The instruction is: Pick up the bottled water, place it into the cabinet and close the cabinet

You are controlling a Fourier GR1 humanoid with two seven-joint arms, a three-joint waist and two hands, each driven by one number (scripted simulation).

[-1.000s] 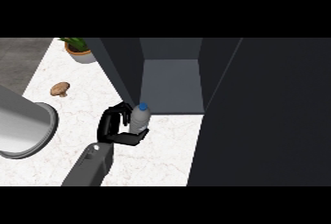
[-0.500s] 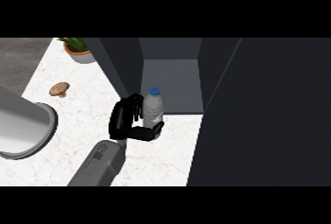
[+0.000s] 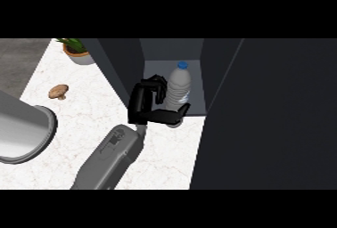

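Note:
The bottled water (image 3: 179, 87), clear with a blue cap, stands upright at the front edge of the open cabinet's (image 3: 158, 67) grey interior. My left hand (image 3: 141, 107) is shut on it from its left side: fingers (image 3: 153, 84) wrap the far side and the thumb (image 3: 176, 111) the near side. The bottle's base shows just below the thumb. The grey forearm (image 3: 108, 158) comes up from the lower left. My right hand does not show.
The dark open cabinet door (image 3: 276, 116) fills the right side. On the white marble counter (image 3: 72, 116) lie a brown mushroom (image 3: 59, 91) and a potted plant (image 3: 77, 51) at the far left. A large grey cylindrical object (image 3: 20, 133) sits at the left edge.
My left hand has carried the bottle away from me and to the right, from the counter up to the cabinet's opening. The bottle now stands straighter.

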